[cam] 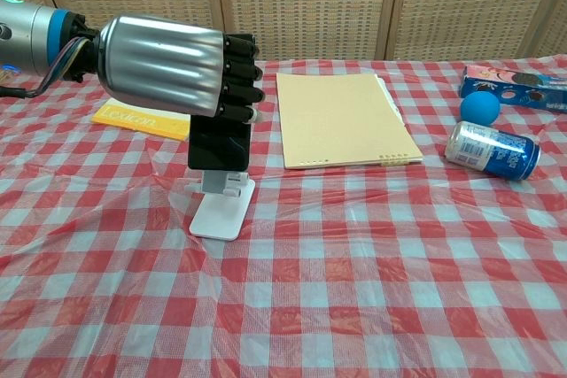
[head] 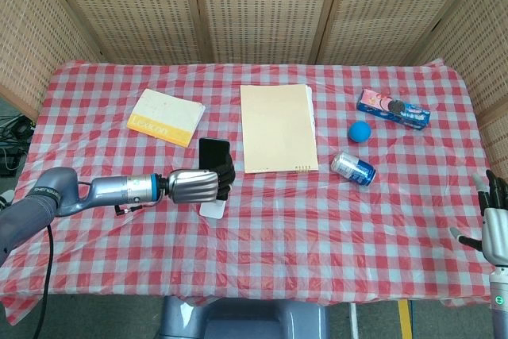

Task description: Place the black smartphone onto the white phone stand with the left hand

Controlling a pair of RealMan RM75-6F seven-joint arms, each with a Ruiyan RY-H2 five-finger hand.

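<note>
The left hand (cam: 177, 73) gripped the phone (cam: 219, 142) upright against the stand (cam: 221, 205), at the folder's (cam: 341, 118) eight o'clock, and should have seated its bottom edge on the lip squarely before letting go.

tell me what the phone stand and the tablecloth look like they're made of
Phone stand: probably matte white plastic, judging by its smooth moulded base with no shine. Tablecloth: seemingly thin glossy plastic sheet in red and white check; it wrinkles and catches glare.
</note>
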